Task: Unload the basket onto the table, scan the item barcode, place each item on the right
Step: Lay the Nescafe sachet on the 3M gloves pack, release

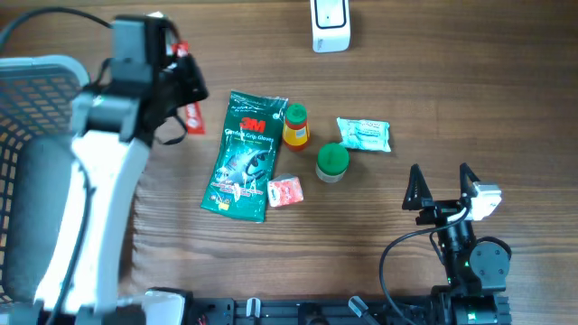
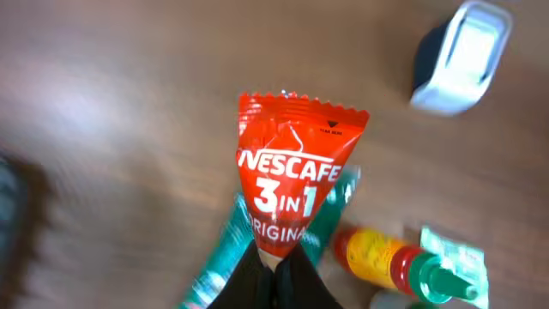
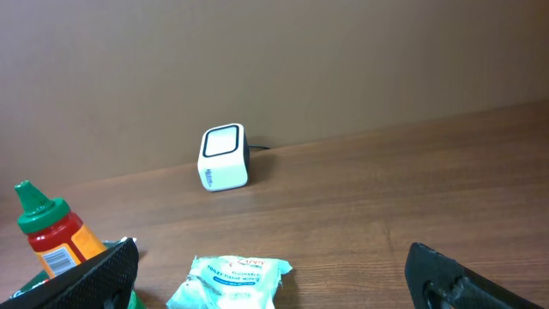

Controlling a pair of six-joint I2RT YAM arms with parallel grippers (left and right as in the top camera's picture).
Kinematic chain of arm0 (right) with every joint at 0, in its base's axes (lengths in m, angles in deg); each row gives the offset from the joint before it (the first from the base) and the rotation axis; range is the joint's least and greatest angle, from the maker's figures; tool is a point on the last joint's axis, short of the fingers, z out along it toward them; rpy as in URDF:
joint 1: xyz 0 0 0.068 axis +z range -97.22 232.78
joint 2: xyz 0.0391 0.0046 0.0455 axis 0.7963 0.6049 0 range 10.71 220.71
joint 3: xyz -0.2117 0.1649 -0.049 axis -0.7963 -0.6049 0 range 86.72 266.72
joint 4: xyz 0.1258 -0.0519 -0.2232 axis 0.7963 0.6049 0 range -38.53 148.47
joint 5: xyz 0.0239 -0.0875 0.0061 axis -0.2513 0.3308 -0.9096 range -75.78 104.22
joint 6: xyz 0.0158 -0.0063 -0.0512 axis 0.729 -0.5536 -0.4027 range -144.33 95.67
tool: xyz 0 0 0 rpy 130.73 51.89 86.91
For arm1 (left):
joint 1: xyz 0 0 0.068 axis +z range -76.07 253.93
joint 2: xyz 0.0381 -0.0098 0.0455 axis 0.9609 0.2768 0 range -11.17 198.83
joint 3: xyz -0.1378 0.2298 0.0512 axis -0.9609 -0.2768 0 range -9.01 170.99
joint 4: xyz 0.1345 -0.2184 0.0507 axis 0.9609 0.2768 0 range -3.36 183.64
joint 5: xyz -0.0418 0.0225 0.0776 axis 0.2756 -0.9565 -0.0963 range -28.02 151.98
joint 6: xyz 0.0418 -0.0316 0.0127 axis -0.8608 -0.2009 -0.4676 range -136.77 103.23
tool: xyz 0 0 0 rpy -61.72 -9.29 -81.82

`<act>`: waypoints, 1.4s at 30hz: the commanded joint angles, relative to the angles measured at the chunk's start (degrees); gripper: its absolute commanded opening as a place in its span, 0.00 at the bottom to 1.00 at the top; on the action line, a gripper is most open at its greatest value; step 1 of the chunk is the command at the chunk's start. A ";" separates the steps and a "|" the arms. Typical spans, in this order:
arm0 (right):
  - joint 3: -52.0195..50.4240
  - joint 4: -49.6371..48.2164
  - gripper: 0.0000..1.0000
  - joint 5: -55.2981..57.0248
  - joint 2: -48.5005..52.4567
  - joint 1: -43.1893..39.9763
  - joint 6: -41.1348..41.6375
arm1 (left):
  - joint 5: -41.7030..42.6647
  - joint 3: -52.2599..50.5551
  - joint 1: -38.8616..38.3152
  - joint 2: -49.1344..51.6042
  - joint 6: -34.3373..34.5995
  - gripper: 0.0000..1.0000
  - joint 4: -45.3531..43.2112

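Left wrist view: left hand (image 2: 276, 262) pinches the coffee sachet's (image 2: 296, 184) lower end, likely keeping its faces clear for the scanner (image 2: 463, 56) ahead-right; right hand (image 1: 440, 181) sits spread wide.

Scanner (image 1: 330, 25): top cut off by the overhead frame's edge. Sachet (image 2: 294, 172): lower tip hidden between the left gripper's (image 2: 276, 268) fingers; it covers part of the glove pack (image 2: 219, 262) behind; table (image 2: 103, 129) blurred at left. Tissue pack (image 3: 230, 281): cut by the right wrist frame's bottom edge. Sauce bottle: lower part hidden by the right gripper's finger; barcode too small to read.
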 commanded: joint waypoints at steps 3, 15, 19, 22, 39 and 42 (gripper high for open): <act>-0.07 -0.15 1.00 -0.22 -0.35 0.04 -1.07 | 9.22 -3.80 -5.64 16.92 18.99 0.04 0.09; -0.07 -0.15 1.00 -0.22 -0.35 0.04 -1.05 | 5.51 -17.40 -11.41 23.82 31.26 0.04 -7.91; -0.07 -0.15 1.00 -0.22 -0.35 0.04 -1.05 | 9.64 -17.57 -11.41 23.63 31.52 0.35 -10.36; -0.07 -0.15 1.00 -0.22 -0.35 0.04 -1.03 | 9.94 -17.53 -11.41 23.54 31.19 0.98 -10.36; -0.07 -0.15 1.00 -0.22 -0.35 0.04 -1.05 | -15.17 -17.49 -11.39 -26.01 1.20 1.00 0.17; -0.07 -0.15 1.00 -0.22 -0.35 0.04 -1.07 | -15.13 -17.49 -11.39 -34.84 -0.20 1.00 9.07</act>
